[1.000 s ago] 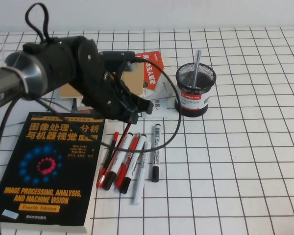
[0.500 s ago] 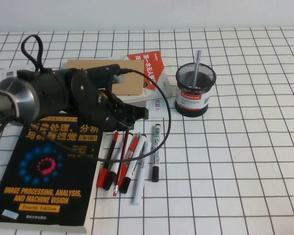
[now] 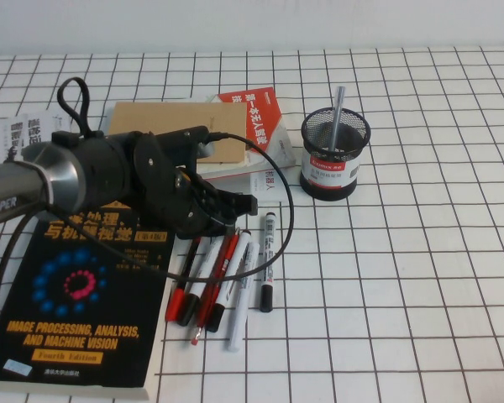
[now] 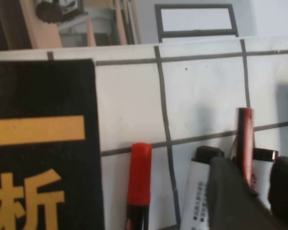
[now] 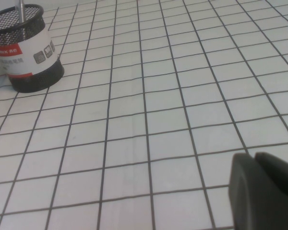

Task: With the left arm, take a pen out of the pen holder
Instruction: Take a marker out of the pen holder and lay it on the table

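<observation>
The black mesh pen holder (image 3: 335,155) stands at the back right with one silver pen (image 3: 337,105) upright in it. My left gripper (image 3: 225,217) is down low over a row of pens beside the black book. A thin red pen (image 3: 207,306) lies slanted on that row. In the left wrist view this red pen (image 4: 245,139) runs between the fingers of the left gripper (image 4: 257,191), which stands open, with a strip of white showing between the pen and one finger. My right gripper (image 5: 264,191) is shut over bare table, away from the holder (image 5: 26,50).
The row holds a red-capped marker (image 3: 183,281), a white pen (image 3: 239,298) and a black-capped marker (image 3: 268,273). A large black book (image 3: 76,294) lies at the front left. A brown notebook (image 3: 172,122) and a red book (image 3: 256,117) lie behind the arm.
The left arm came down and toward the front. The thin red pen went down with it onto the row of pens. The jaws have parted a little.
</observation>
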